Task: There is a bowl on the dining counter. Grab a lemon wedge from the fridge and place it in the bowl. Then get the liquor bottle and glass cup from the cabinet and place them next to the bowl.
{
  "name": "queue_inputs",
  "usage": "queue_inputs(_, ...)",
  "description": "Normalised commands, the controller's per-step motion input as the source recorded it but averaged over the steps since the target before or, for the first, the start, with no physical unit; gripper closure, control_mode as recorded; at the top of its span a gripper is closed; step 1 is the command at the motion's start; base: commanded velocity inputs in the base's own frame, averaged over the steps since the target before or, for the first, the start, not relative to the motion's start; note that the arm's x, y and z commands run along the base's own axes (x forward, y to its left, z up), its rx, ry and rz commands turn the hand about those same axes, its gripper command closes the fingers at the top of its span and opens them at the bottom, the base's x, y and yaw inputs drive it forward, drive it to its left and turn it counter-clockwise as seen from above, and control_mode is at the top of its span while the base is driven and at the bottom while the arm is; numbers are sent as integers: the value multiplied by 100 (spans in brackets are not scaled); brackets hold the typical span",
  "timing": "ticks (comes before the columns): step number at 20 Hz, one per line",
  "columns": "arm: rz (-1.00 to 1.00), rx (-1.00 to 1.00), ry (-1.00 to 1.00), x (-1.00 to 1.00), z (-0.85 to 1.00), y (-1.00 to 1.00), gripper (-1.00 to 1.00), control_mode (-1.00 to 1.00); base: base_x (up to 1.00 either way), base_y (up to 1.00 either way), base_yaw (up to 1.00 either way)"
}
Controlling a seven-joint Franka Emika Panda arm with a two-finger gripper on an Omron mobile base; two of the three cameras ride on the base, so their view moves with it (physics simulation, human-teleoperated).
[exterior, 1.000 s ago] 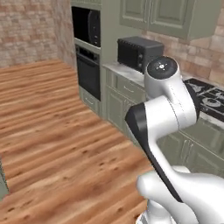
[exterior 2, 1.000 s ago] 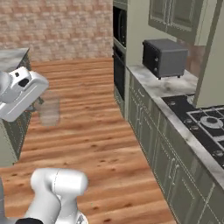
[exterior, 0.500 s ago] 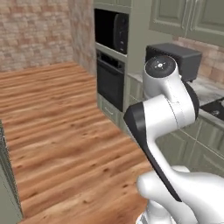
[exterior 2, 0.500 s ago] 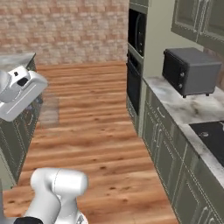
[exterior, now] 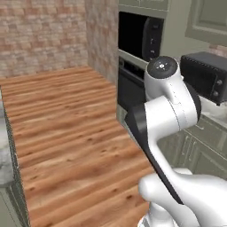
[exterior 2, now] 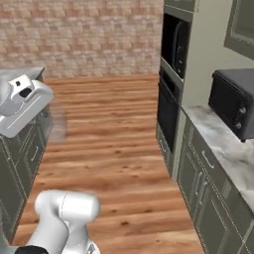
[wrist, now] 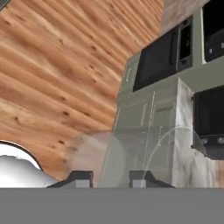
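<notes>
Gripper [wrist: 111,178] holds the glass cup [wrist: 131,153] with its fingers apart; we see wide open wood floor [exterior 2: 114,149] between the counter runs left and right.

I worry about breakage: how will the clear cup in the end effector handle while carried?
The glass cup looks thin-walled and smooth, so probably fragile and slippery. The end effector grips only its side, so it may tilt if jolted.

Brick wall [exterior 2: 94,34]; wooden floor [exterior 2: 114,144]
</notes>
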Motion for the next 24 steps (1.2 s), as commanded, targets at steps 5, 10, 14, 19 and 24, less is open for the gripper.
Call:
queue_inputs(5, 0, 0, 0, 0, 0, 0, 100, 100, 100, 0, 12)
queue_inputs(10, 0, 0, 0, 0, 0, 0, 100, 100, 100, 0, 11)
queue_inputs(14, 0, 0, 0, 0, 0, 0, 100, 100, 100, 0, 8)
queue_inputs(19, 0, 0, 0, 0, 0, 0, 100, 100, 100, 0, 6)
queue_inputs(24, 0, 0, 0, 0, 0, 0, 100, 100, 100, 0, 6)
